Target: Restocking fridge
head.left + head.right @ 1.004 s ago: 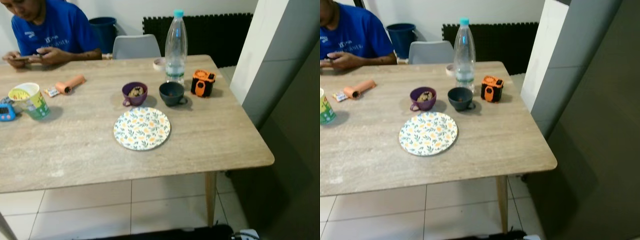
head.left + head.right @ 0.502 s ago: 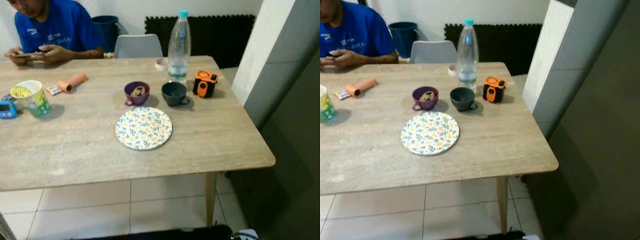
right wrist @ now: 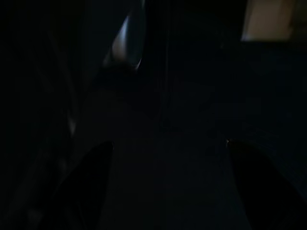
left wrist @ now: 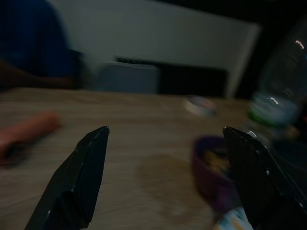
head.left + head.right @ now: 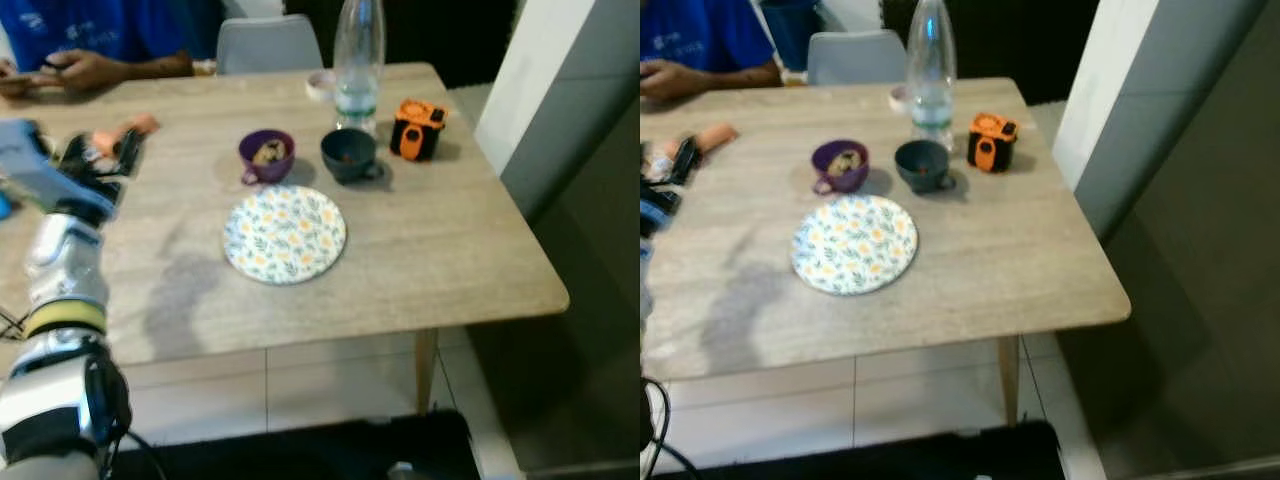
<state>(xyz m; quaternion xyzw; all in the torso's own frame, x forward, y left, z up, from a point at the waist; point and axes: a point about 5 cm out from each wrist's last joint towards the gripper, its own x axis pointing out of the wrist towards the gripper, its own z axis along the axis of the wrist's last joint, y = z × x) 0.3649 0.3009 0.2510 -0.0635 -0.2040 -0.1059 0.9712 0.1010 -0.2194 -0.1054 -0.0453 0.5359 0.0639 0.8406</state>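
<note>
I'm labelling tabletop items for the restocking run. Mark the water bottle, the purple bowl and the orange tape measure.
water bottle (image 5: 357, 62): left eye view, on its clear body above the label.
purple bowl (image 5: 267, 158): left eye view, on its front wall.
orange tape measure (image 5: 990, 141): right eye view, on its casing.

We see a wood-grain table (image 5: 430, 250) on tapered wooden legs (image 5: 424, 368), standing on pale floor tiles (image 5: 330, 385) with dark grout lines. A grey chair (image 5: 268, 44) is at its far side. We note a white wall (image 5: 1110, 90) to the right, with a grey panel (image 5: 1200, 260) nearer us. Behind the chair lies dark, shaded background.
</note>
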